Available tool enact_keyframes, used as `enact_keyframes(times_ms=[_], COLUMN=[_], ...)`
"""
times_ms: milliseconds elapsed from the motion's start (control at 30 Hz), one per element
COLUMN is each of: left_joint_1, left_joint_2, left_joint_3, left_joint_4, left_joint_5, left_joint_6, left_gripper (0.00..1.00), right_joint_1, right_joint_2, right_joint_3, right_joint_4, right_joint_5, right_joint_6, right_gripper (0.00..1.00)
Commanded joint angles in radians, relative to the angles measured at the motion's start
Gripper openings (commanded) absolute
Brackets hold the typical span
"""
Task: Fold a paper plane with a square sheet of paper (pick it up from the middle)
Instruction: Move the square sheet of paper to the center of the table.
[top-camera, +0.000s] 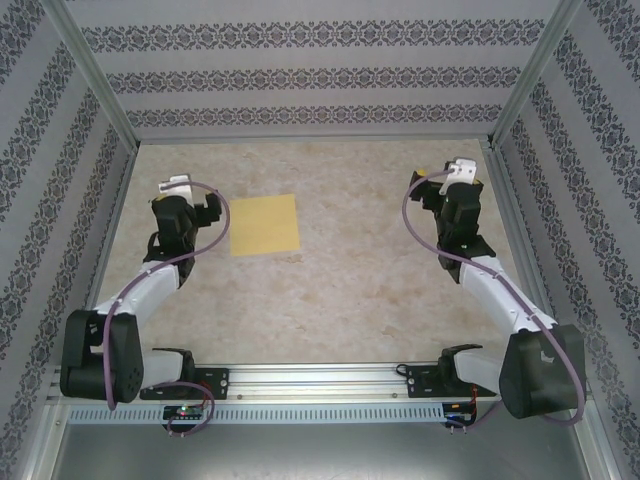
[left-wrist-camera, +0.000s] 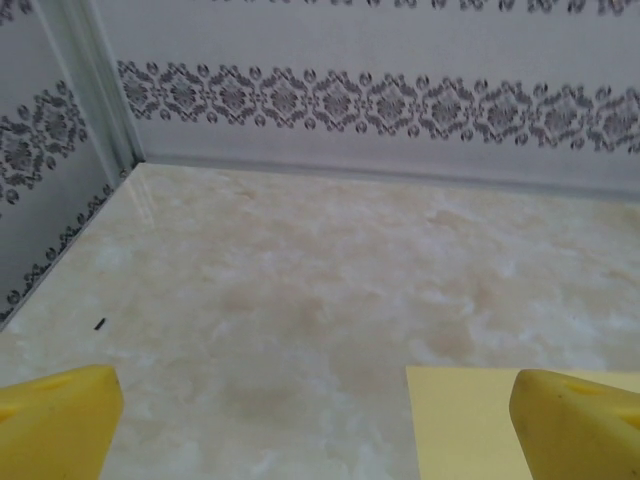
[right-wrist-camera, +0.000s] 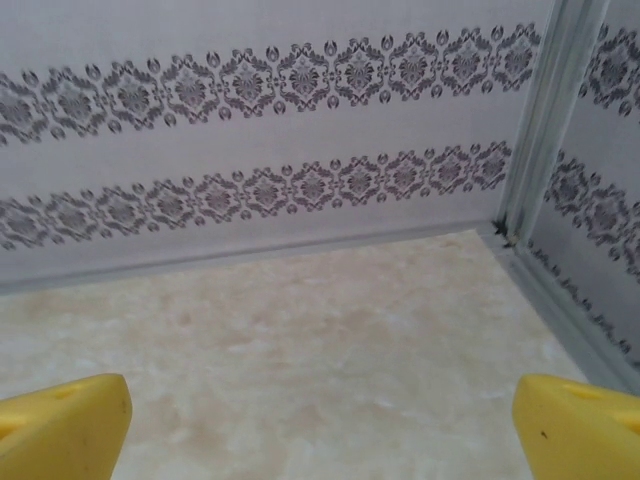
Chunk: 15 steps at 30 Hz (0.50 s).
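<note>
Left gripper (top-camera: 207, 210): jaws wide apart, nothing between them. In the left wrist view its two yellow fingertips (left-wrist-camera: 60, 425) sit at the bottom corners with tabletop and part of the sheet between. It hangs just left of the square sheet of paper (top-camera: 265, 224). The right-hand fingertip overlaps the sheet's left part in that view; cannot tell whether it touches.

Right gripper (top-camera: 432, 190): jaws also wide apart and empty. It is over the far right part of the table, well apart from the sheet. Its yellow fingertips (right-wrist-camera: 65, 425) frame bare tabletop and the back right corner of the enclosure.

Sheet: plain yellow, lying flat and unfolded on the beige marbled tabletop (top-camera: 380, 290), left of centre and towards the far half. All four sides look about equal, so no axis is longer. The edges run close to parallel with the table edges, with the near edge slightly wider in the overhead view.

Surroundings: patterned wall panels (top-camera: 300, 80) on three sides; a small dark speck (left-wrist-camera: 100, 323) on the tabletop near the left wall.
</note>
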<state>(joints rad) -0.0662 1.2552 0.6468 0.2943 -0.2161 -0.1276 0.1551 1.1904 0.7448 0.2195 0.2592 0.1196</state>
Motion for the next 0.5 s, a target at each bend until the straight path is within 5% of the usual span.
enact_keyframes(times_ms=[0,167,467], left_joint_1=[0.005,0.005,0.005], left_joint_2=[-0.04,-0.044,0.013], left_joint_3=[0.094,0.233,0.285], left_joint_4=[-0.305,-0.537,-0.591], left_joint_5=[-0.037,-0.009,0.089], left_joint_6=[-0.103,-0.125,-0.172], left_gripper=[1.0,1.0,1.0], right_joint_1=[0.032,0.201,0.555], right_joint_2=[0.034,0.157,0.572], right_joint_3=[0.083,0.187,0.514], right_joint_4=[-0.277,-0.353,-0.539], right_joint_5=[-0.071,-0.122,0.03], right_joint_6=[0.177,0.228,0.196], right_gripper=[0.98,0.98,0.98])
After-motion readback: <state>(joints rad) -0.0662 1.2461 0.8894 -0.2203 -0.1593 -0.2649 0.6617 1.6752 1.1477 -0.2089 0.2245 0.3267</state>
